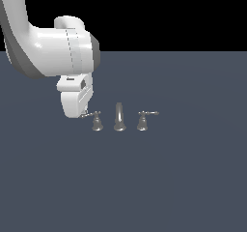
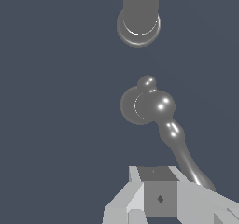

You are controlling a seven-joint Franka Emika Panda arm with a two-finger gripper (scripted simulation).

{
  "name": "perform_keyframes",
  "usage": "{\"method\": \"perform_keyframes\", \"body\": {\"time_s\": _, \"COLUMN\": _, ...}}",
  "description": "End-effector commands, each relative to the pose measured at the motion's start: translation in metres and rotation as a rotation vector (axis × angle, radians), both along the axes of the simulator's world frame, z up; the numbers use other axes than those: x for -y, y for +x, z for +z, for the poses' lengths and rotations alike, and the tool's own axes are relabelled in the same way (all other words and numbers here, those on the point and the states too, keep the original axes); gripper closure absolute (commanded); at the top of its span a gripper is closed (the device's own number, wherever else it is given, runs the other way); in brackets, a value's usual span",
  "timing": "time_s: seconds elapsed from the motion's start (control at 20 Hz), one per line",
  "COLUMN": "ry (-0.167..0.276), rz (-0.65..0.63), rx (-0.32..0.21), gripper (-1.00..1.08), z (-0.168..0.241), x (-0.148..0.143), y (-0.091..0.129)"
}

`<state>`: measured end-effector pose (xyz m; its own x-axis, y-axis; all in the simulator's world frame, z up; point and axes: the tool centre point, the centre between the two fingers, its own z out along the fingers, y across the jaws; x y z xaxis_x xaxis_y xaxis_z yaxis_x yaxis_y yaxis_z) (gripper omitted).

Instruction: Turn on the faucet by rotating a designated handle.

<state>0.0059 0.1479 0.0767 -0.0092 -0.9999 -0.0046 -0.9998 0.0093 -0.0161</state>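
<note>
The faucet is a tiny grey metal three-piece set on the dark floor, with an arched central spout (image 1: 119, 117) between two lever handles. The designated handle (image 1: 96, 121) is the one on the exterior view's left, its thin lever pointing toward the arm. My gripper (image 1: 83, 114) hangs right at that lever's tip, mostly hidden behind the white hand. The wrist view looks down on the handle (image 2: 148, 105), whose lever runs to the gripper (image 2: 159, 196). The lever's end lies against the side of the fingers (image 2: 161, 185). The fingers sit together with no gap and nothing between them. The spout's base (image 2: 138, 28) lies beyond.
The mirror-image handle (image 1: 143, 120) stands on the exterior view's right of the spout, its lever pointing away from the arm. The bulky white arm (image 1: 53, 47) fills the upper part of the exterior view's left. A flat dark grey floor (image 1: 183, 178) surrounds the set.
</note>
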Motion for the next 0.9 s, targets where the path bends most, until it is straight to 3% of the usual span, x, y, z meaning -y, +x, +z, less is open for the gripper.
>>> {"method": "perform_keyframes", "body": {"time_s": 0.0, "ry": -0.005, "rz": 0.003, "rx": -0.013, "gripper": 1.08, "z": 0.000, "x": 0.002, "y": -0.014}}
{"method": "perform_keyframes", "body": {"time_s": 0.35, "ry": -0.005, "rz": 0.009, "rx": -0.016, "gripper": 1.08, "z": 0.000, "x": 0.004, "y": -0.038}}
{"method": "perform_keyframes", "body": {"time_s": 0.4, "ry": -0.005, "rz": 0.009, "rx": -0.016, "gripper": 1.08, "z": 0.000, "x": 0.004, "y": -0.038}}
{"method": "perform_keyframes", "body": {"time_s": 0.45, "ry": 0.001, "rz": -0.007, "rx": 0.002, "gripper": 1.08, "z": 0.000, "x": 0.010, "y": -0.024}}
{"method": "perform_keyframes", "body": {"time_s": 0.85, "ry": -0.003, "rz": 0.003, "rx": -0.010, "gripper": 1.08, "z": 0.000, "x": 0.031, "y": -0.046}}
